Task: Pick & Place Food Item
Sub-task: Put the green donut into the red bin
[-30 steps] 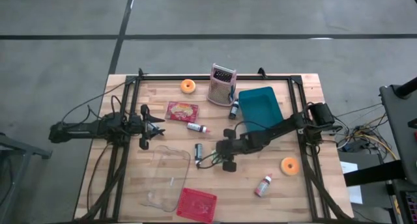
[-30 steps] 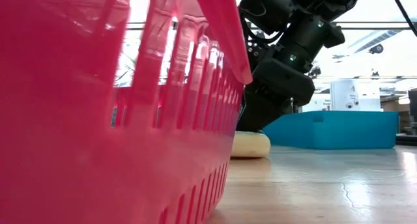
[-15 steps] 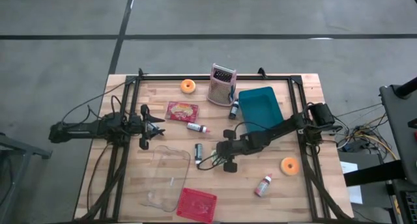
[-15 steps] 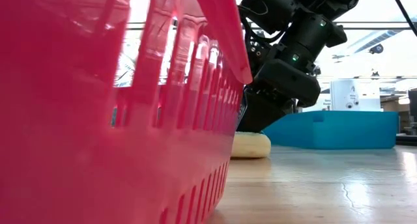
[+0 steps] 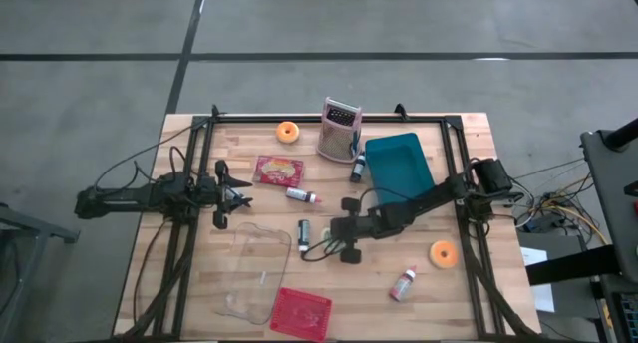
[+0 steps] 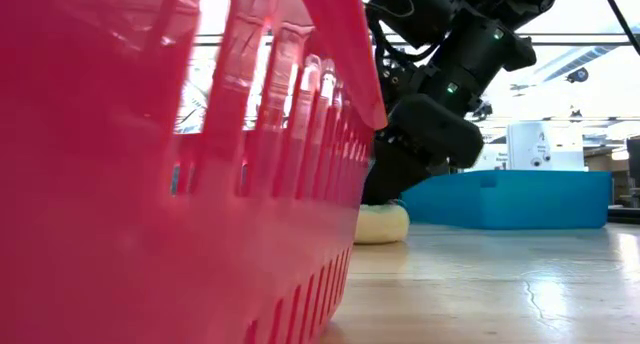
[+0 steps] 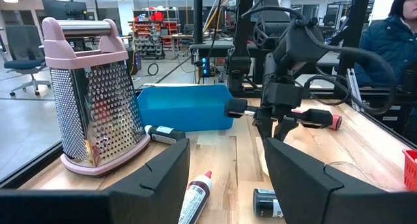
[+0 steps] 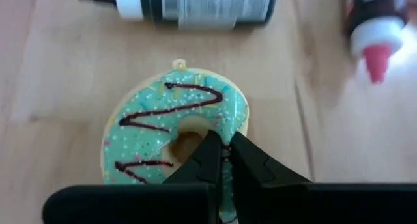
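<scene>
A teal-frosted donut with dark zigzag icing lies on the wooden table near its middle. Its pale underside rests flat on the wood. My right gripper reaches down onto it, slanting from the table's right, and is shut on it; in the high view the gripper covers most of the donut. My left gripper waits open at the table's left, pointing level toward the right, with nothing between its fingers. My right gripper has its two fingers closed together on the donut's frosted ring, right beside the hole. The fingers come slanting down from the table's right. The donut lies flat on the table.
A black bottle and a red-capped tube lie just beyond the donut. A grater, a blue bin, two orange donuts, a red packet, a clear container and a red basket stand around.
My right gripper has stayed over the donut and turned a little at the wrist. The donut has kept its place on the table.
</scene>
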`<state>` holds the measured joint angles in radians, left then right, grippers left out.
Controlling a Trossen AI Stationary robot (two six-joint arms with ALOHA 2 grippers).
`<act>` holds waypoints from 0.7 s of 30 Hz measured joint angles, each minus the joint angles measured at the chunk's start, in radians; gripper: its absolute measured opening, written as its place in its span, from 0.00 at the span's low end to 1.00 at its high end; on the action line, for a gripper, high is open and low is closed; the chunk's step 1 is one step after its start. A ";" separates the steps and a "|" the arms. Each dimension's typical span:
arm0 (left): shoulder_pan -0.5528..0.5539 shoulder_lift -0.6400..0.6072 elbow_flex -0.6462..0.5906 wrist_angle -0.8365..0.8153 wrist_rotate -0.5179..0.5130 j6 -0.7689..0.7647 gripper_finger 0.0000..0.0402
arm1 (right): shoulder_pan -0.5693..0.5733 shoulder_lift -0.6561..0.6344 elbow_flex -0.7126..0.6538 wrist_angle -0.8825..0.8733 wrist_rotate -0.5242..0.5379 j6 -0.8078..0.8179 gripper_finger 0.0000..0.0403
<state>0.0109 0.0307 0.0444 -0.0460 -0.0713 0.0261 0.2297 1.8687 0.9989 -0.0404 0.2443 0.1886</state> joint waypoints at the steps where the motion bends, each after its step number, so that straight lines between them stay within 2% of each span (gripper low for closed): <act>1: 0.000 0.000 0.000 0.000 0.000 0.000 0.50 | 0.004 0.000 0.000 0.016 0.013 -0.006 0.02; 15: 0.000 0.000 0.000 -0.005 0.000 0.000 0.50 | 0.082 -0.030 -0.024 0.289 0.134 -0.177 0.02; 18: 0.000 0.000 0.000 -0.008 0.000 -0.001 0.50 | 0.089 -0.050 -0.076 0.424 0.141 -0.213 0.02; 21: 0.000 0.001 0.000 -0.011 0.001 -0.002 0.50 | 0.093 -0.075 -0.164 0.649 0.119 -0.252 0.02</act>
<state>0.0109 0.0315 0.0444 -0.0566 -0.0700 0.0245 0.3225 1.7937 0.8344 0.6083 0.3629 -0.0633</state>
